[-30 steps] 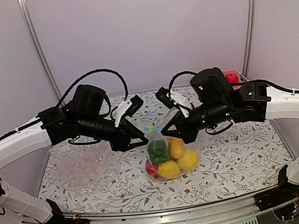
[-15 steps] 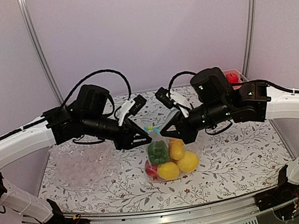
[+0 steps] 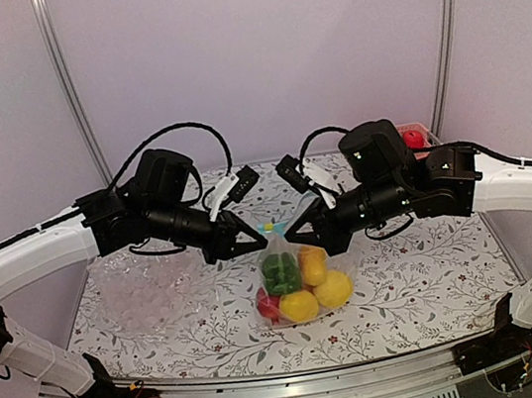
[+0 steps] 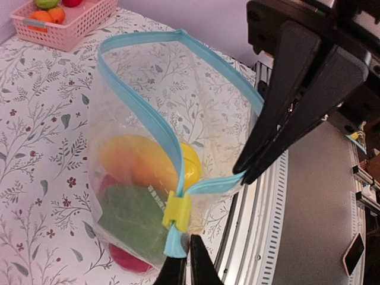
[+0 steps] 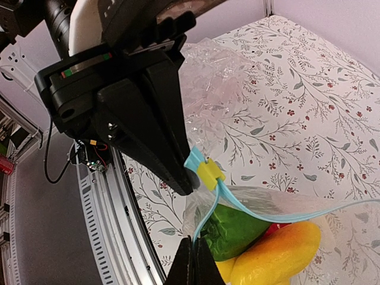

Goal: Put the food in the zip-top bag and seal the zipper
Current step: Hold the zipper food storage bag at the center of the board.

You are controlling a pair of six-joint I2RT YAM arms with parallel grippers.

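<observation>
The clear zip-top bag (image 3: 296, 280) hangs open between both grippers, just above the table. Inside lies the food: a green pepper (image 3: 279, 272), yellow fruit (image 3: 300, 304), an orange one (image 3: 313, 264) and something red (image 3: 269, 304). Its blue zipper (image 4: 144, 113) is parted, with a yellow slider (image 4: 177, 211) at the near end. My left gripper (image 4: 187, 264) is shut on the bag's corner just below that slider. On the opposite side my right gripper (image 5: 193, 248) is shut on the zipper strip. In the top view both tips, left gripper (image 3: 259, 244) and right gripper (image 3: 293, 237), meet over the bag.
A pink lattice basket (image 3: 419, 134) with more toy food stands at the back right corner. Crinkled clear plastic (image 3: 146, 297) lies on the table's left side. The metal front rail (image 3: 305, 393) runs along the near edge.
My left gripper has moved right to the bag's corner and closed on it beside the slider. The right gripper kept its hold; the bag shifted slightly.
</observation>
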